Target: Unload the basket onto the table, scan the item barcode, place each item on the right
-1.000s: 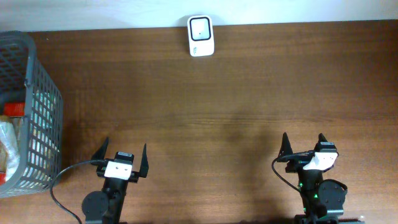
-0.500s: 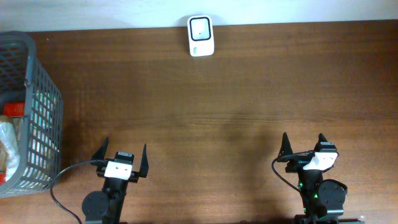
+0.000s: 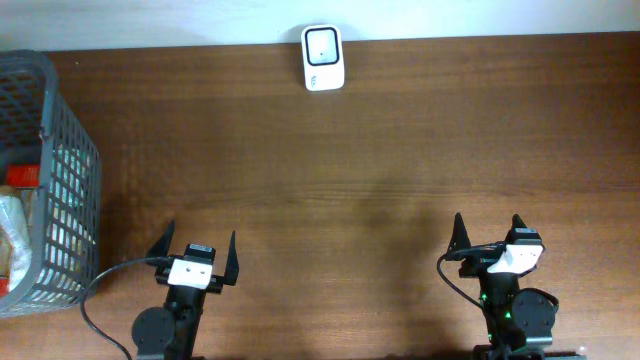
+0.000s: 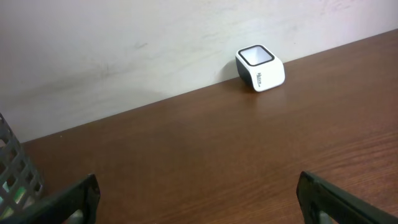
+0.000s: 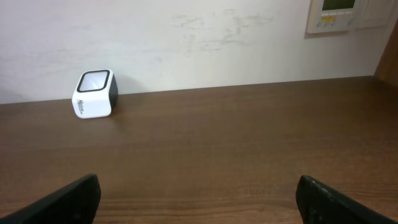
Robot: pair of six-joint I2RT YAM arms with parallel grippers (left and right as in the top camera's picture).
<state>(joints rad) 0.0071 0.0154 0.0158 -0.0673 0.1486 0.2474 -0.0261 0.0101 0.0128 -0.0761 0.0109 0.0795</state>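
A dark brown wooden table (image 3: 400, 150) stands against a white wall (image 4: 124, 37). Near the front edge, towards the left, the left gripper (image 3: 198, 242) has its two fingers spread wide, with nothing between them. The right gripper (image 3: 488, 228), near the front edge towards the right, is spread equally wide and is empty too. The white barcode scanner (image 3: 323, 58) stands at the far edge beside the wall, well apart from both. At the left edge stands a grey mesh basket (image 3: 70, 190). Inside it lie a red package (image 3: 20, 175) and a wrapped item (image 3: 10, 235), partly cut off.
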